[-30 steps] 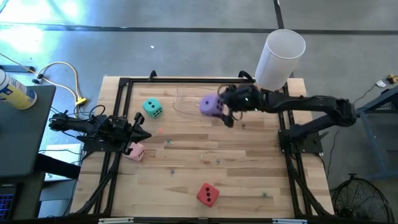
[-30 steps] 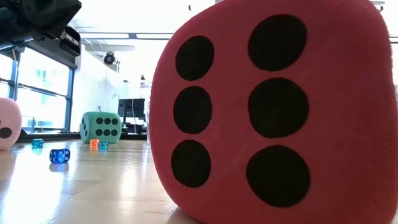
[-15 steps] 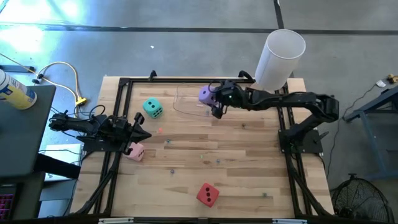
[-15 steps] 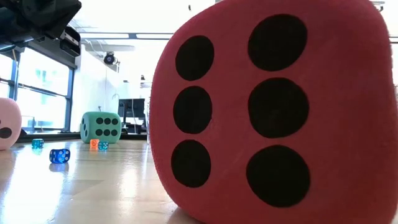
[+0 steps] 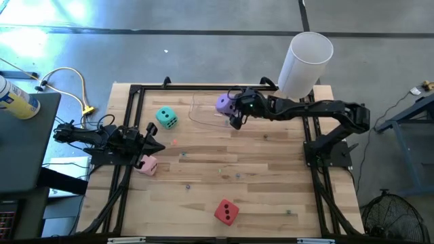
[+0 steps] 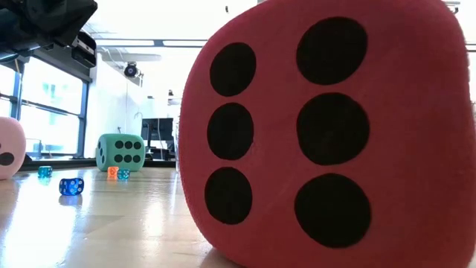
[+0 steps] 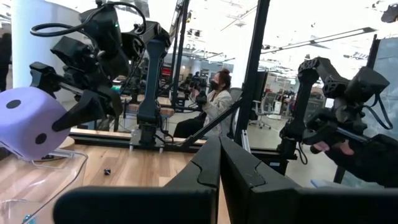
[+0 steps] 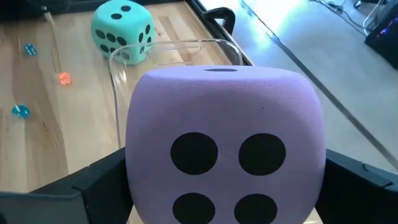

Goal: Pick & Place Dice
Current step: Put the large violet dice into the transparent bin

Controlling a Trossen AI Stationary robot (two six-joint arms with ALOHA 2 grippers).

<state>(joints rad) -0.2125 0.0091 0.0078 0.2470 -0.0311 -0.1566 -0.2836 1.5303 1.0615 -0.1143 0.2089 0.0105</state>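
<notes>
At the far middle of the tabletop (image 5: 271, 169), I have the right end effector (image 5: 232, 108) clamped on the purple die (image 5: 224, 104), its fingers spread wide to either side of the cube. In the right wrist view the purple die (image 8: 224, 149) fills the space between the two dark fingers (image 8: 74, 193), with four pips facing the camera. Under and just beyond it lies a clear, thin-walled container (image 8: 180, 46); I cannot tell whether the die touches it.

The teal die (image 5: 166, 118) sits to the left of the purple one, on the far left part of the wood. The pink die (image 5: 148, 165) rests at the left edge, just beside the left end effector (image 5: 154, 140), which waits there with its fingers pressed together, holding nothing. The red die (image 5: 226, 212) lies near the front edge, well apart from the others, and it blocks most of the low view. A tall white cylinder (image 5: 305, 64) stands at the far right corner. Several tiny coloured dice (image 6: 71, 186) are scattered over the wood.
</notes>
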